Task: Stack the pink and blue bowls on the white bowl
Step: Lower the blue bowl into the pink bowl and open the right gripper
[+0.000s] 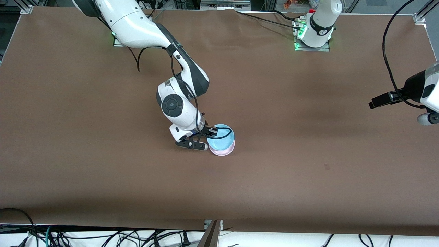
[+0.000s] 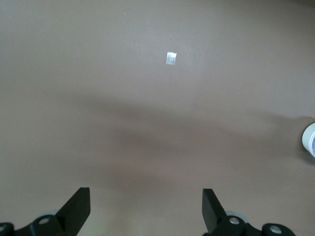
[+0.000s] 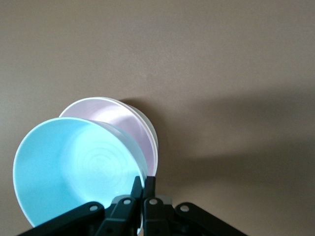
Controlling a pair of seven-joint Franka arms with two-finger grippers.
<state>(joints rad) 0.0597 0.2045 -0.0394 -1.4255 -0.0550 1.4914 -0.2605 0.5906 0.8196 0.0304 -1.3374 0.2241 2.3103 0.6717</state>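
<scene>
- Near the middle of the brown surface (image 1: 308,164) you have the right claw (image 1: 205,139), reached in from the right arm's base and held low over the stack of bowls.
- Look at the right wrist view: the fingers (image 3: 137,189) are pinched together on the rim of the blue bowl (image 3: 78,169), one inside the rim and one outside, so that claw is gripping the blue bowl.
- You can see the blue bowl (image 1: 220,136) is uppermost; in the wrist view it sits tilted and offset from the bowls under it, and whether it rests on them or is just above them cannot be told.
- Directly beneath it lies the pink bowl (image 3: 115,118), which shows in the front view (image 1: 223,151) as a crescent on the side nearer the front camera.
- Under the pink bowl only a thin edge of the white bowl (image 3: 153,135) shows, nested below and resting on the surface.
- Your left claw (image 2: 146,209) waits up in the air at the left arm's end of the surface, well apart from the stack.
- Its fingers (image 2: 78,206) stand wide apart with nothing between them, over bare surface that carries a small pale mark (image 2: 171,58).
</scene>
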